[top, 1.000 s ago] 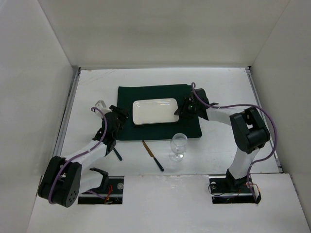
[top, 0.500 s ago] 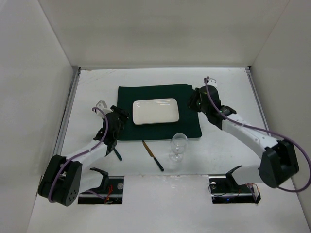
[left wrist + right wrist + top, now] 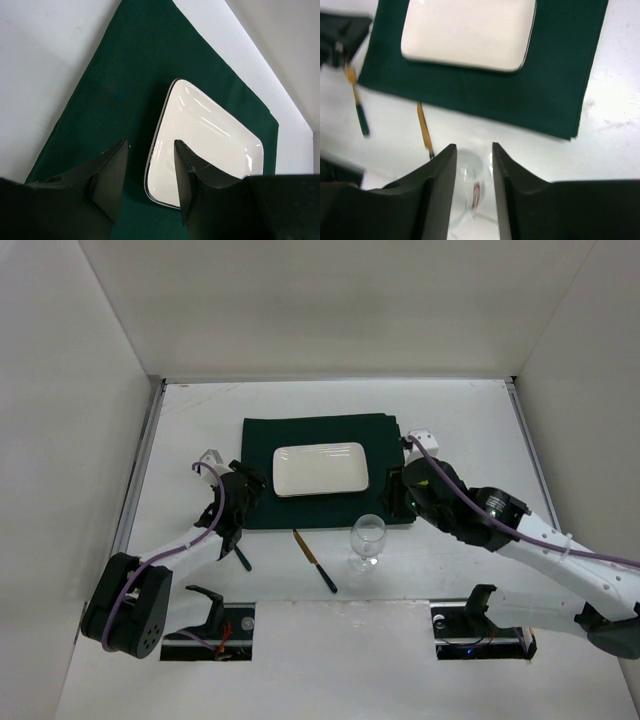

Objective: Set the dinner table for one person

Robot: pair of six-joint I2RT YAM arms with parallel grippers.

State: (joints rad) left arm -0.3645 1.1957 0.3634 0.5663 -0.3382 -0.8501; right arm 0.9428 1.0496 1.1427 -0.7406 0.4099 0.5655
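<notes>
On the dinner table (image 3: 200, 420) lies a dark green mat (image 3: 260, 435) with a white rectangular plate (image 3: 320, 468) on it. A clear wine glass (image 3: 367, 538) stands upright just in front of the mat. A knife (image 3: 315, 562) lies to its left, and a green-handled fork (image 3: 240, 556) lies further left. My left gripper (image 3: 243, 485) is open and empty over the mat's left edge, the plate (image 3: 200, 145) just beyond its fingertips. My right gripper (image 3: 403, 492) is open over the mat's right front corner. The glass (image 3: 470, 185) shows blurred through its gap, apart from it.
White walls close in the table on three sides, with thin metal rails (image 3: 140, 470) along left and right. Both arm bases sit at the near edge. In the right wrist view the knife (image 3: 424, 130) and fork (image 3: 355, 95) lie left of the glass.
My right arm has swung from the mat's far right side toward the near edge, ending close to the wine glass, its jaws slightly narrower. The left arm has barely moved.
</notes>
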